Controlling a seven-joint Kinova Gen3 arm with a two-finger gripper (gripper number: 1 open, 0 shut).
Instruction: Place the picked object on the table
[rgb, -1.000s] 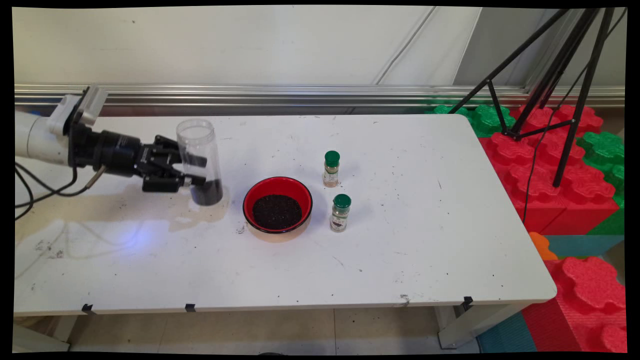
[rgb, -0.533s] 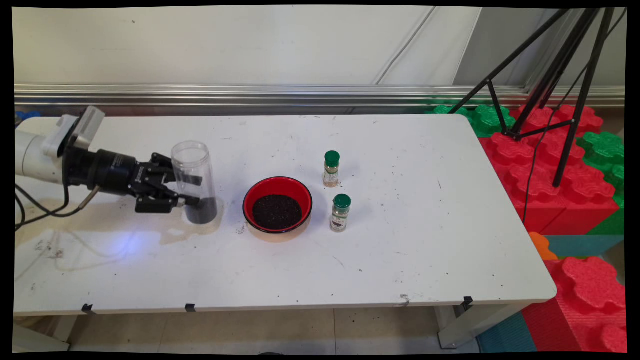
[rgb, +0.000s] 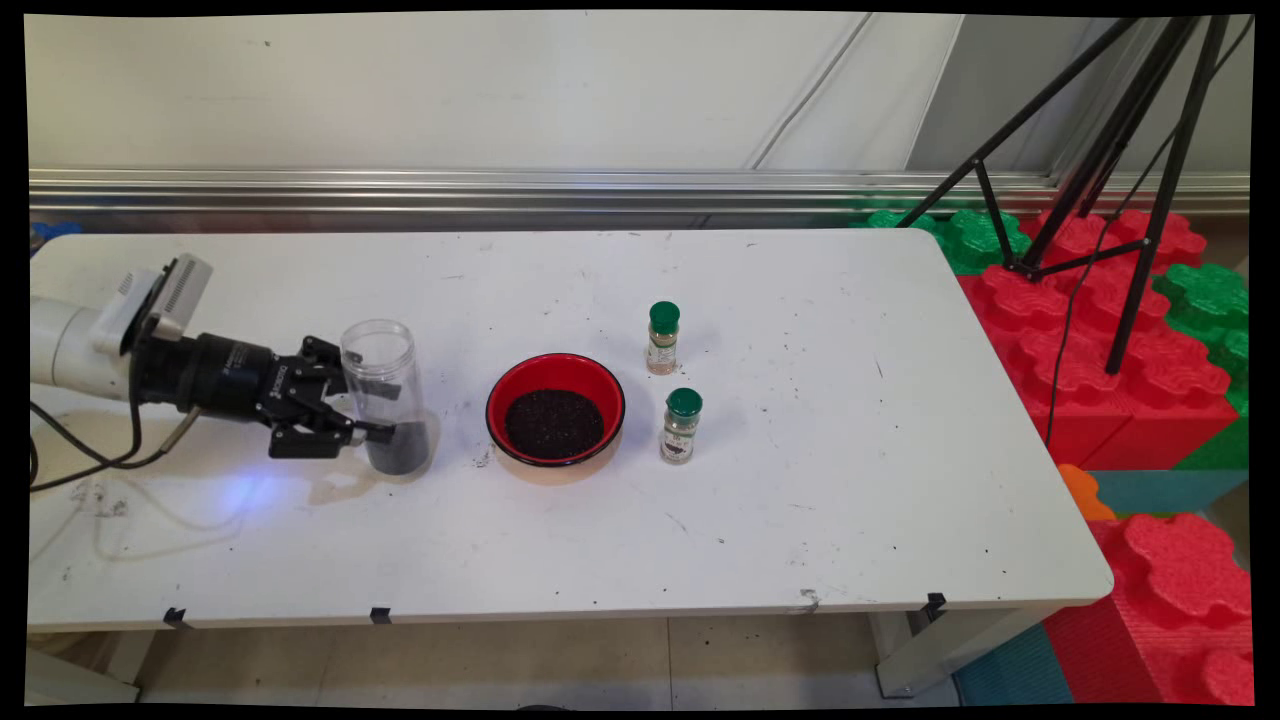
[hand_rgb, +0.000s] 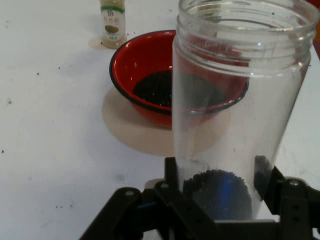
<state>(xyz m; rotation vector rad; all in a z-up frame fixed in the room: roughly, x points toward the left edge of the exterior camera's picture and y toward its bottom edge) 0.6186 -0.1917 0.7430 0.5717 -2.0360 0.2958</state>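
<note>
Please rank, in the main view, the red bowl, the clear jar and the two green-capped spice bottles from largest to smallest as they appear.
1. Red bowl, widest.
2. Clear jar, held upright in the gripper; taller but narrower than the bowl.
3. Far spice bottle and near spice bottle: they look alike, so I do not rank them.

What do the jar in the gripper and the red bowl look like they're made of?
Clear jar: looks like transparent plastic, since the bowl shows through its wall and the neck has moulded threads; glass can't be ruled out. Red bowl: glossy red with a dark rim, suggesting enamelled metal or hard plastic.
</note>
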